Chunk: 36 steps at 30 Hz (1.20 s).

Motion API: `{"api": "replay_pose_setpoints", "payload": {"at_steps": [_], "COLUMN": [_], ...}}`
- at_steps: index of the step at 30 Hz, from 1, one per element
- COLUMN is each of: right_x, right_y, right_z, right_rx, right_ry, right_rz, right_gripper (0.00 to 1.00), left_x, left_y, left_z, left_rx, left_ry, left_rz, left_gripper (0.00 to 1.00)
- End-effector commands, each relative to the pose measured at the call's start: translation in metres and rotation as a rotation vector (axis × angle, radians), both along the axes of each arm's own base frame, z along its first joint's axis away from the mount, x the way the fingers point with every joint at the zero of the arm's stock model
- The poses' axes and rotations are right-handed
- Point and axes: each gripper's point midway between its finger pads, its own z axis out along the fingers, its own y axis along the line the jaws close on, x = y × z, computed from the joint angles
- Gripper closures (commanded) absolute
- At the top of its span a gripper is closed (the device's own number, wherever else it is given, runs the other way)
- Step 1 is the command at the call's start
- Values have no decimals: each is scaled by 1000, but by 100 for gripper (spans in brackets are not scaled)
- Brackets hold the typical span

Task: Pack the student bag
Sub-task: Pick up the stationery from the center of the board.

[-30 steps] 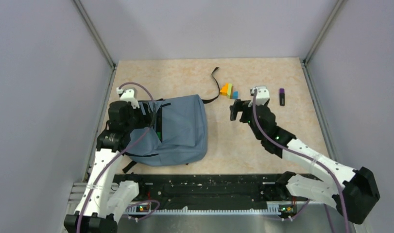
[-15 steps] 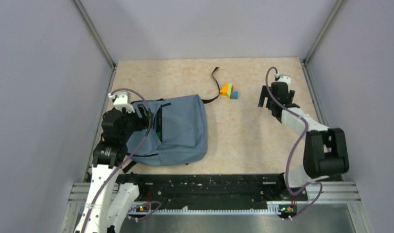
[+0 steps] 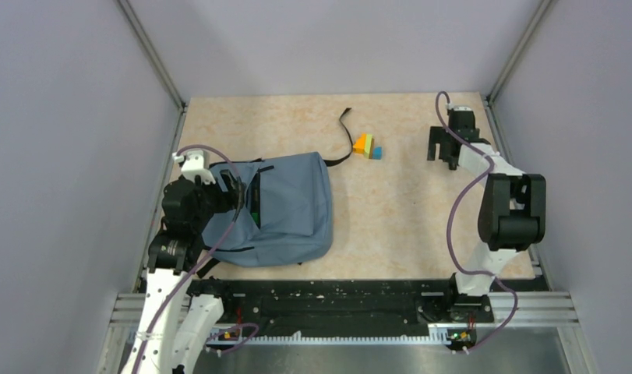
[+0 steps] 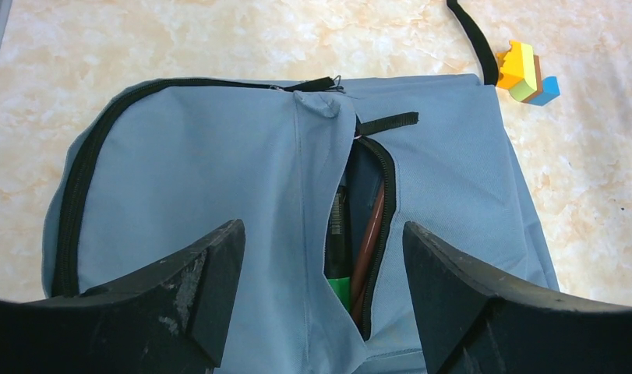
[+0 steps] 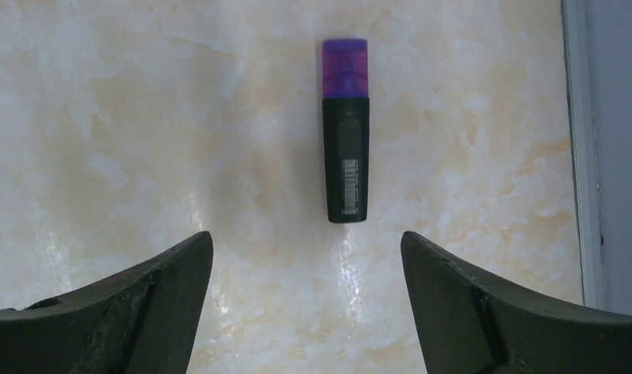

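Dusty-blue fabric: the student bag [image 3: 293, 214] lies flat on the worktop [image 3: 390, 226] by its left edge, about midway between the near and far edges.

Step in hand (judged): fetching the next item, a purple-capped highlighter [image 5: 345, 132] lying close to the worktop's right edge, toward the far right corner.
- Right gripper [image 5: 306, 249] hovers over it, jaws wide, holding nothing. The highlighter lies ahead of the fingertips, not between them.
- Left gripper [image 4: 322, 241] hangs over the bag, jaws wide and empty, straddling the front pocket [image 4: 371, 226].

Next move calls for (judged): right arm forward and down until the barrel sits between the fingers, then closing across its narrow width. Barrel is small and smooth, so the grip should be centred.

Bag appearance:
- Soft and slack, with a black zipper [image 4: 75, 195] curving along one side.
- Front pocket gapes; something green and a thin reddish-brown rod show inside.
- A black strap [image 3: 345, 128] trails toward the far edge.
- Coloured blocks [image 3: 368, 146] sit just beside its far right corner, unpacked.
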Motion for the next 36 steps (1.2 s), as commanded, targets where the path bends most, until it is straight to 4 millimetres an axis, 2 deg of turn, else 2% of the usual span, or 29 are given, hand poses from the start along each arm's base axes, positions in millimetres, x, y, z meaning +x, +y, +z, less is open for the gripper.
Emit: {"api": "replay_pose_setpoints", "payload": {"at_steps": [1, 5, 11, 18, 22, 24, 26, 28, 31, 34, 36], "right_x": [12, 21, 37, 60, 58, 55, 51, 49, 47, 41, 37], "right_y": [-15, -29, -41, -35, -33, -30, -27, -22, -8, 25, 50], "right_z": [1, -12, -38, -48, -60, -63, -64, -58, -46, -28, -9], "right_rx": [13, 88, 115, 191, 196, 207, 228, 253, 283, 334, 337], "right_ry": [47, 61, 124, 132, 168, 179, 193, 180, 144, 115, 62], "right_rz": [3, 4, 17, 40, 32, 26, 9, 12, 29, 72, 107], "right_gripper": [14, 18, 35, 48, 63, 73, 89, 99, 100, 100, 100], "left_x": [3, 3, 2, 4, 5, 5, 5, 4, 1, -2, -3], "left_y": [3, 0, 0, -3, -2, -2, -2, -3, -6, -11, -12], "left_z": [7, 9, 10, 12, 10, 10, 11, 14, 22, 29, 32], "left_rx": [-3, -11, -14, -22, -20, -18, -18, -20, -30, -12, -4], "left_ry": [-36, -37, -48, -45, -40, -40, -41, -54, -93, -141, -159], "left_rz": [16, 4, 5, -6, -3, -1, -3, -11, -30, -70, -84], "left_gripper": [21, 21, 21, 21, 21, 21, 21, 22, 22, 24, 27]}}
